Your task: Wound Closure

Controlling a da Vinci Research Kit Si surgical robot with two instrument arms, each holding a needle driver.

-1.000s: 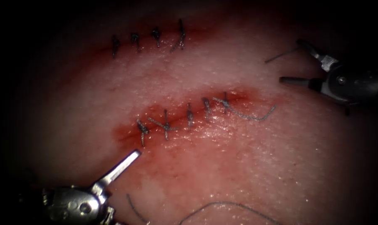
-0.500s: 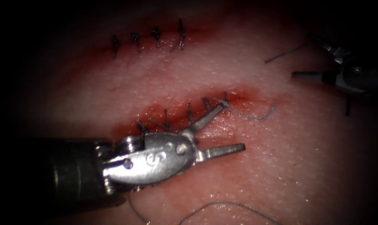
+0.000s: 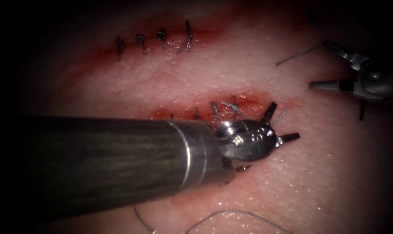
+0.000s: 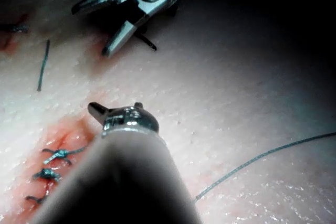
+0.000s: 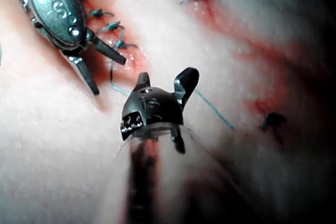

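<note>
tissue (image 3: 318,173), pale soft pork belly, looked yielding; its stitched cut (image 3: 231,106) lay beside the left steel tool (image 3: 283,125), jaws spread, empty. right steel tool (image 3: 331,65) gaped, empty. limp grey thread tail (image 3: 281,115) looked best taken mid-length.

Dark right tool (image 5: 164,81) spread open, empty, above pale reddened tissue (image 5: 47,145); silver left tool (image 5: 107,69) open beside dark stitched cut (image 5: 113,27).

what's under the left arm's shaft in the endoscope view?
The left shaft lies over the lower cut: stitches at its right end show above it, the left ones are covered. Left claw open, empty.
</note>
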